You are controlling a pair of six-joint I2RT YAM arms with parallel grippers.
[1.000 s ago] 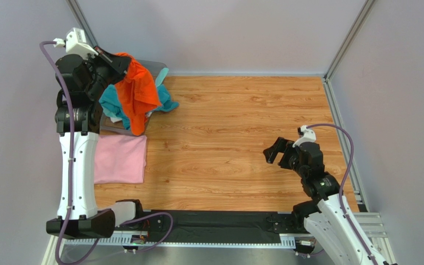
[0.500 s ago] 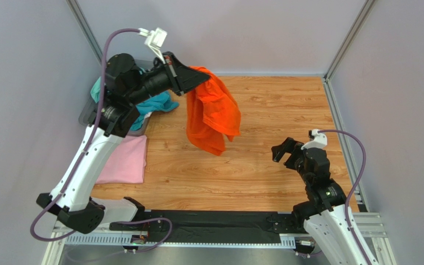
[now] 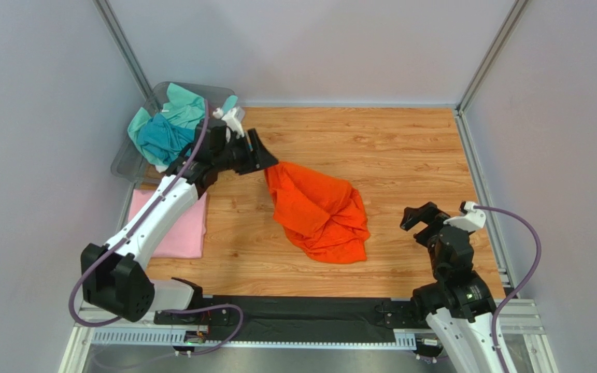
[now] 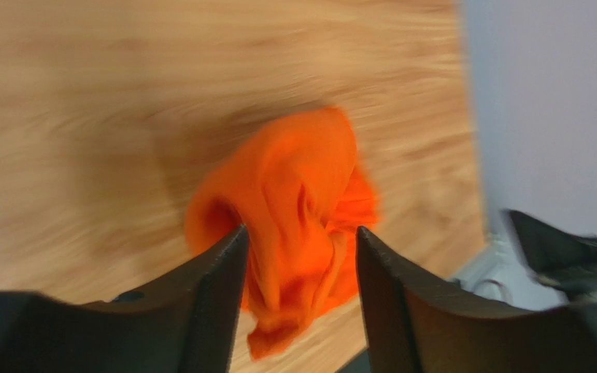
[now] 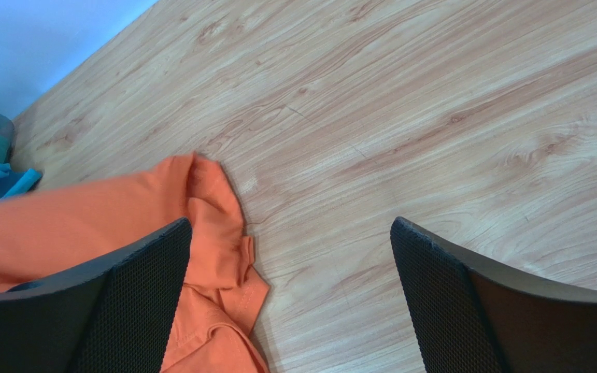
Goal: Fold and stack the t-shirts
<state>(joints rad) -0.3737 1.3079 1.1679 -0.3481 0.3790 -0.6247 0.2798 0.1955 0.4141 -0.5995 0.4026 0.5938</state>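
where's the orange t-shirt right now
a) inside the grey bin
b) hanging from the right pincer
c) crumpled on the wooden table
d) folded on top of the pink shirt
c: the orange t-shirt lies in a crumpled heap on the bare wooden table, apart from the bin and the pink t-shirt.

Bright, even light from above fills the overhead view, sharp from edge to edge. The orange t-shirt [image 3: 321,211] casts only a faint, soft shadow on the wooden table [image 3: 403,148] at its edge. In the left wrist view, motion blur smears the wood grain around the shirt into streaks and softens its folds. In the right wrist view, the grain beside the shirt is crisp.
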